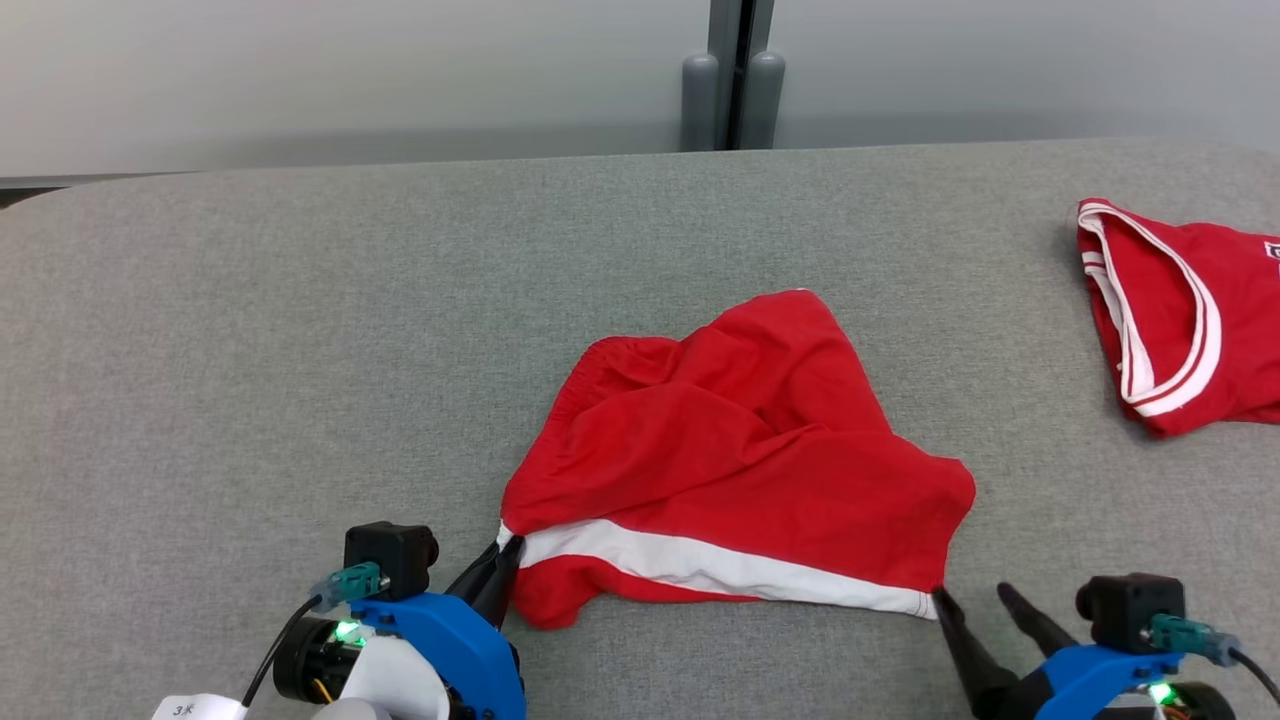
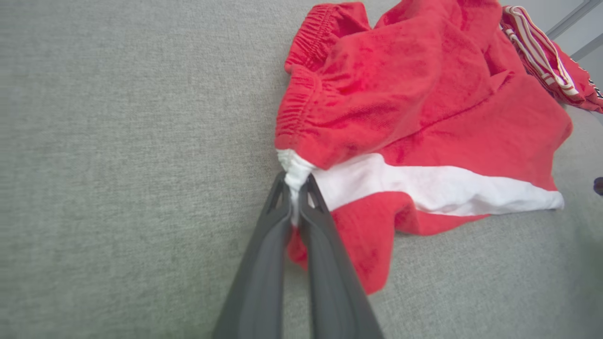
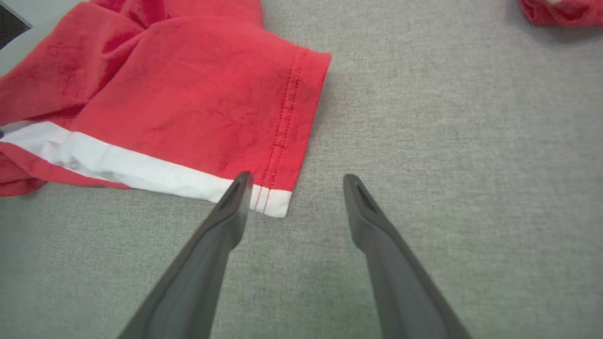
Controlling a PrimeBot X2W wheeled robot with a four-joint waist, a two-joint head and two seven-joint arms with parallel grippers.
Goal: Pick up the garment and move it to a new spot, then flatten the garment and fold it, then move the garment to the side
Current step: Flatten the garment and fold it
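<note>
the garment, red shorts with a white stripe, lies crumpled near the middle of the grey worktop, towards its near edge. its gathered waistband is on the robot's left and a stitched leg hem on the right, with the stripe running along the near side between them.

the left end effector is clenched on the garment's near left corner. in the left wrist view the white end of the stripe is bunched and pinched between the two dark fingertips, low against the worktop.

the right end effector is released, its fingers spread wide at the garment's near right corner. in the right wrist view one fingertip overlaps the white hem corner and the other sits over bare worktop just beside it; nothing is between them but the cloth's edge.

a second red top with white trim lies well apart at the far right.
</note>
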